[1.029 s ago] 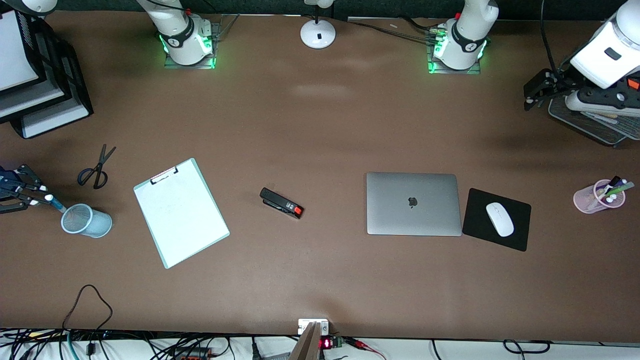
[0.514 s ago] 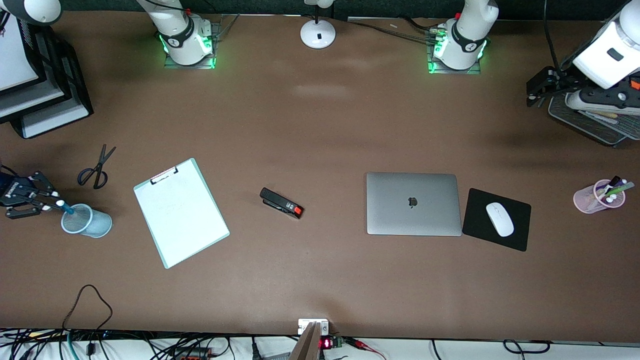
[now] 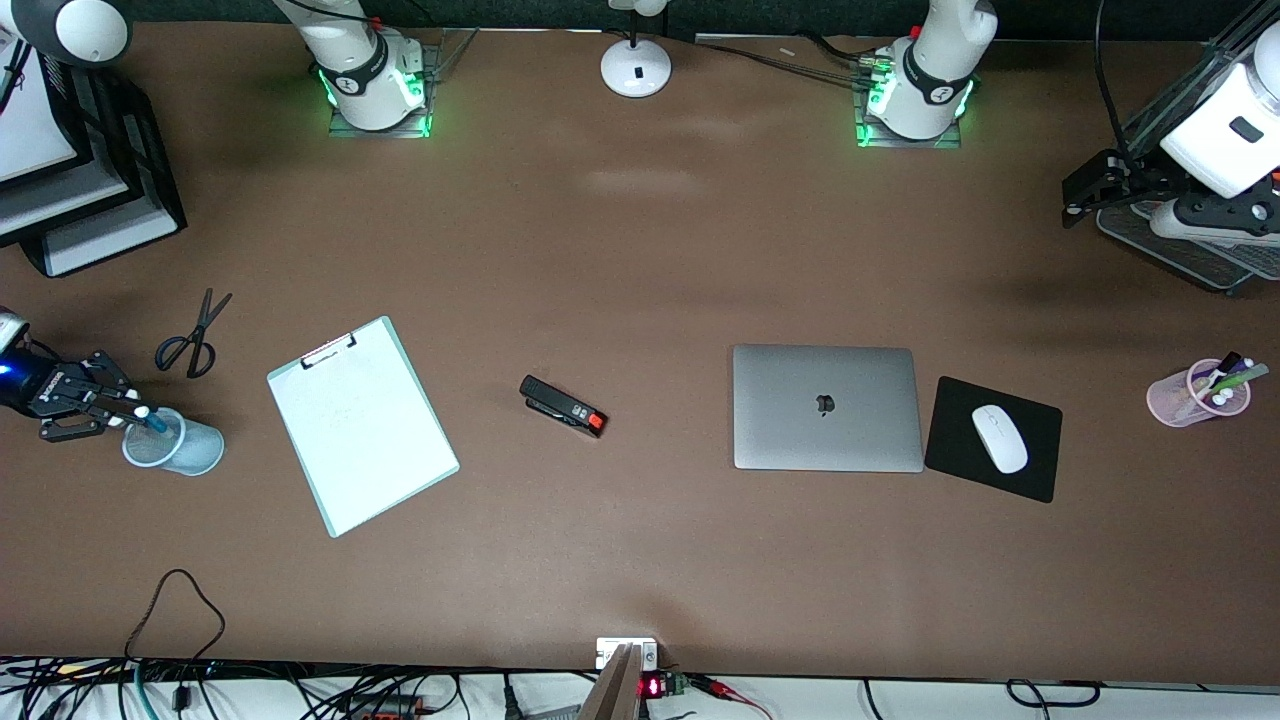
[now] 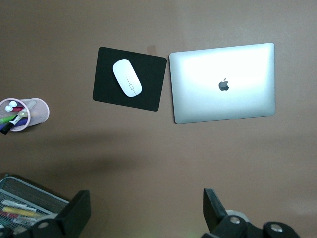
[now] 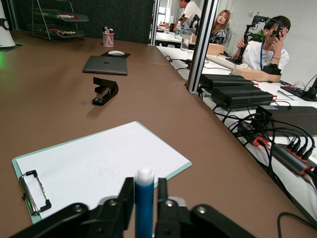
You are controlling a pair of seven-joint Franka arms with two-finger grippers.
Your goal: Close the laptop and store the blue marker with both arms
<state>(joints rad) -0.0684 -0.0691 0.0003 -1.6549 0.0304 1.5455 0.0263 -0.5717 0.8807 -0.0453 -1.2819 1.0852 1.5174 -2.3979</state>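
The laptop (image 3: 825,405) (image 4: 223,84) (image 5: 105,65) lies closed on the table, silver lid up, nearer the left arm's end. At the right arm's end, my right gripper (image 3: 128,410) (image 5: 144,191) hangs over the rim of a pale blue mesh cup (image 3: 175,445). It is shut on the blue marker (image 3: 150,417) (image 5: 144,198). The marker's white end pokes out past the fingers and its blue body slants down into the cup's mouth. My left gripper (image 3: 1075,195) (image 4: 147,208) waits open and empty over the table's left-arm end, beside a mesh tray (image 3: 1180,250).
A clipboard (image 3: 362,425) and a black stapler (image 3: 563,406) lie between the cup and the laptop, and scissors lie near the cup. A white mouse (image 3: 1000,438) sits on a black pad beside the laptop. A pink pen cup (image 3: 1195,395) and stacked paper trays (image 3: 90,200) stand at the table's ends.
My right gripper has carried the marker down toward the mesh cup. My left gripper has drifted slightly toward the table's end.
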